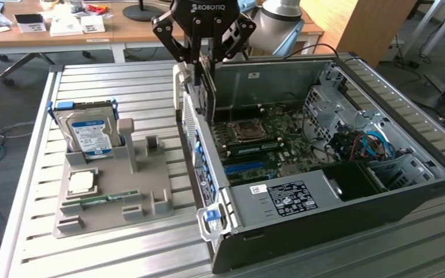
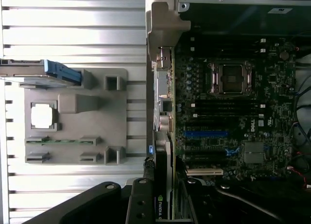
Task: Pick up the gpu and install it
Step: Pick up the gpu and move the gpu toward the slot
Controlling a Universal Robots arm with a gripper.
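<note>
The gpu (image 1: pixel 205 92), a thin dark card with a silvery end bracket, hangs upright and edge-on from my gripper (image 1: pixel 204 58), which is shut on its upper edge. It hovers over the rear left wall of the open computer case (image 1: pixel 323 231), above the motherboard (image 1: pixel 269 133) and apart from it. In the wrist view the gpu (image 2: pixel 163 161) runs edge-on out of my gripper (image 2: pixel 165 181), beside the motherboard (image 2: pixel 218 112) and close to the case's rear wall. A blue expansion slot (image 2: pixel 206 134) lies to one side of the card's line.
A grey holder (image 1: pixel 114 191) stands at the exterior view's left on the slatted metal table (image 1: pixel 29 174). It carries a hard drive (image 1: pixel 91 133), a square processor (image 1: pixel 81 183) and a memory stick (image 1: pixel 99 200). A desk with clutter (image 1: pixel 53 26) lies behind.
</note>
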